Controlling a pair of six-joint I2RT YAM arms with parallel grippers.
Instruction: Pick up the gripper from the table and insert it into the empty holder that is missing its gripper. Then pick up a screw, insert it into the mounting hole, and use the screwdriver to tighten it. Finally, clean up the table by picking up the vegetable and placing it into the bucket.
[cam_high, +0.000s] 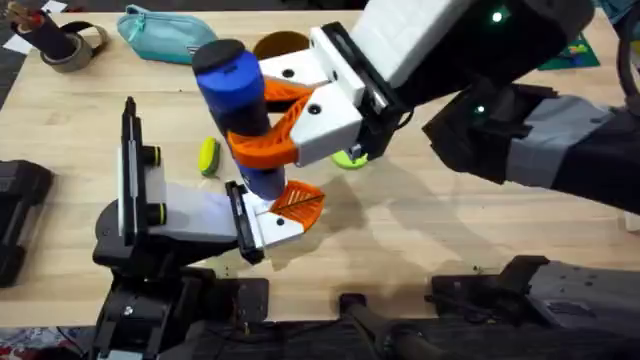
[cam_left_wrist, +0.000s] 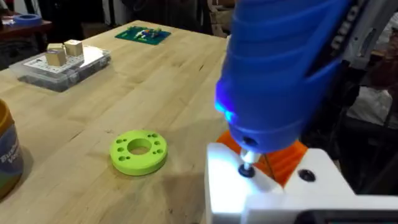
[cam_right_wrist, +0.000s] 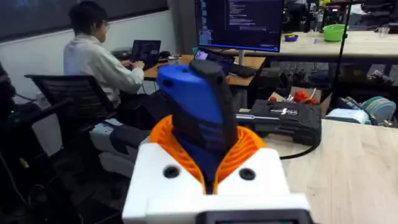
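Note:
My right gripper is shut on the screwdriver, whose thick blue handle stands upright between the orange pads. The screwdriver's dark tip sits on a screw in the white gripper piece, which is mounted at the end of the left arm. That white and orange piece lies directly under the screwdriver. The yellow vegetable with a green stripe lies on the table just to the left. The orange-brown bucket stands at the back, partly hidden behind the right gripper.
A green disc with holes lies beside the work spot. A teal pouch and a tape roll sit at the back left. A clear box with wooden blocks and a green board lie farther off.

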